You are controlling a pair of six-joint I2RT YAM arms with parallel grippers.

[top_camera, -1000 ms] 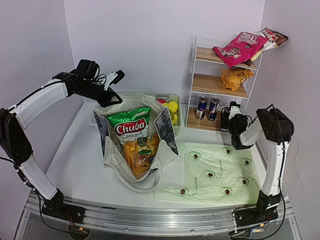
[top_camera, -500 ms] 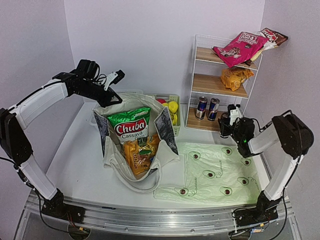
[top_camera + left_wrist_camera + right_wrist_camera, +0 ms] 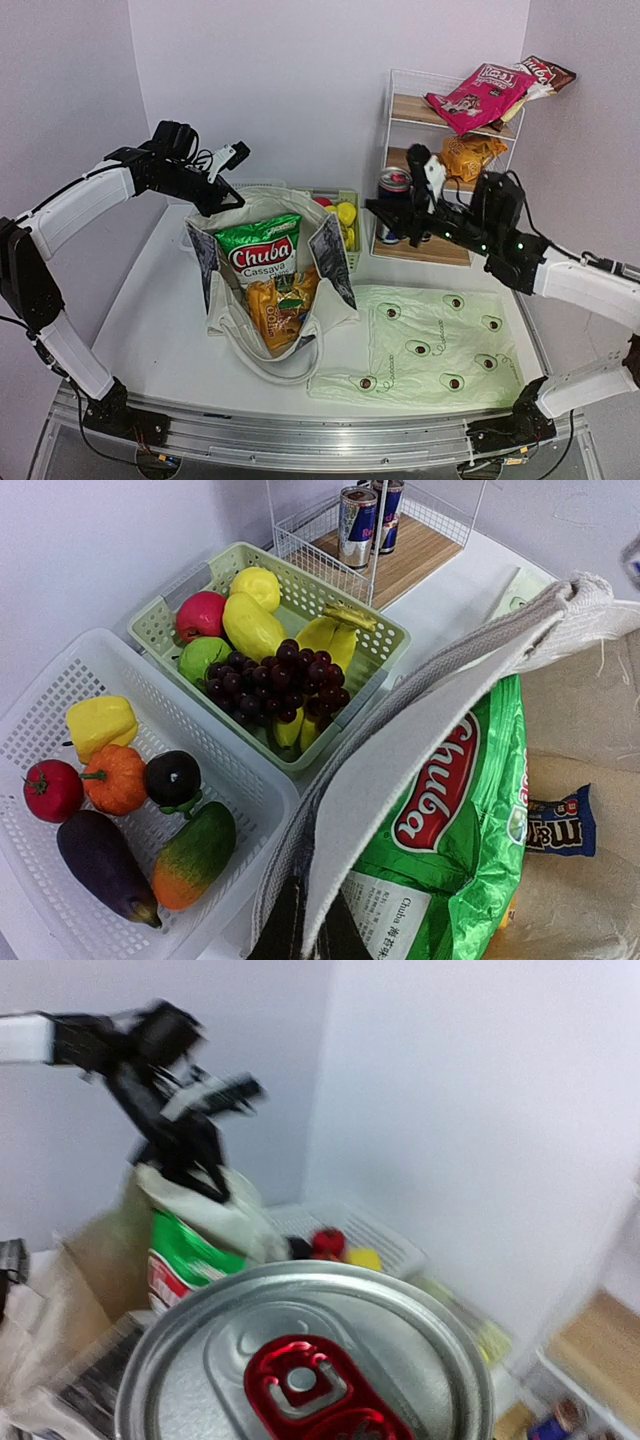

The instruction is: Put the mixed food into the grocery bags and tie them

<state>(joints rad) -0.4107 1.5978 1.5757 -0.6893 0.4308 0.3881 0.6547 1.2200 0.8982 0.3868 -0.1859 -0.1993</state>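
The beige canvas tote (image 3: 225, 300) stands open at the table's middle. Inside are a green-and-white Chuba packet (image 3: 260, 250), an orange packet (image 3: 280, 308) and a small blue packet (image 3: 562, 825). My left gripper (image 3: 215, 195) is shut on the tote's back rim (image 3: 400, 770) and holds it up. My right gripper (image 3: 397, 215) is shut on a blue-silver drink can (image 3: 392, 190) at the wire shelf's left end; the can's top (image 3: 300, 1360) fills the right wrist view and hides the fingers. The avocado bag (image 3: 430, 345) lies flat on the right. Grapes (image 3: 280, 680) and yellow fruit (image 3: 255, 625) lie in the green basket.
A green slotted basket (image 3: 385, 640) and a white one (image 3: 40, 730) with toy vegetables stand behind the tote. The wire shelf (image 3: 400, 110) at back right holds a pink packet (image 3: 478, 95), an orange packet (image 3: 470, 152) and a brown packet (image 3: 545, 72).
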